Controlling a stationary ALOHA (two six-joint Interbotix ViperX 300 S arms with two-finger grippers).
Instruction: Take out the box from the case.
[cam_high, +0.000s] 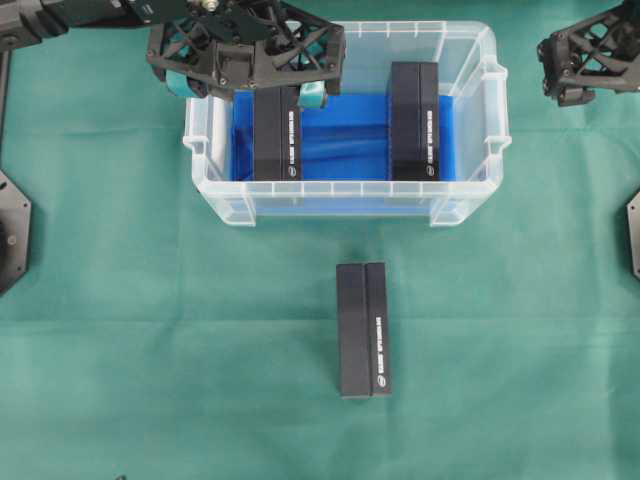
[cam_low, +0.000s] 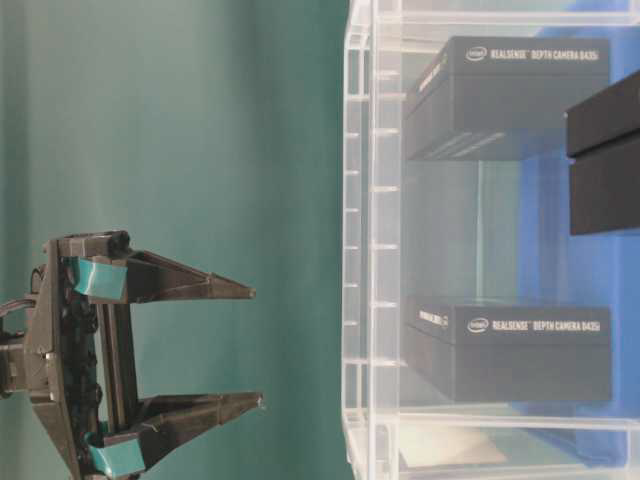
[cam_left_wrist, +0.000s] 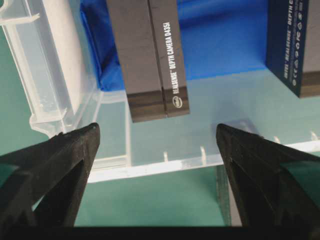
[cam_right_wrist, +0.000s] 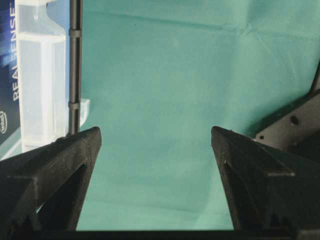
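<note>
The clear case (cam_high: 470, 205) with a blue lining holds two dark boxes, a left box (cam_high: 277, 135) and a right box (cam_high: 414, 120). A third dark box (cam_high: 363, 330) lies on the green cloth in front of the case. My left gripper (cam_high: 247, 92) hovers open above the case's back left, over the left box and clear of the rim. In the left wrist view that box (cam_left_wrist: 150, 55) lies beyond the empty gripper (cam_left_wrist: 157, 135). The table-level view shows this gripper (cam_low: 255, 345) open, well above the left box (cam_low: 520, 350). My right gripper (cam_high: 578, 95) is open and empty, right of the case.
Green cloth covers the table. Black arm bases stand at the left edge (cam_high: 12, 230) and the right edge (cam_high: 632, 230). In the right wrist view the open gripper (cam_right_wrist: 155, 135) is over bare cloth, with the case wall (cam_right_wrist: 40, 85) at the left.
</note>
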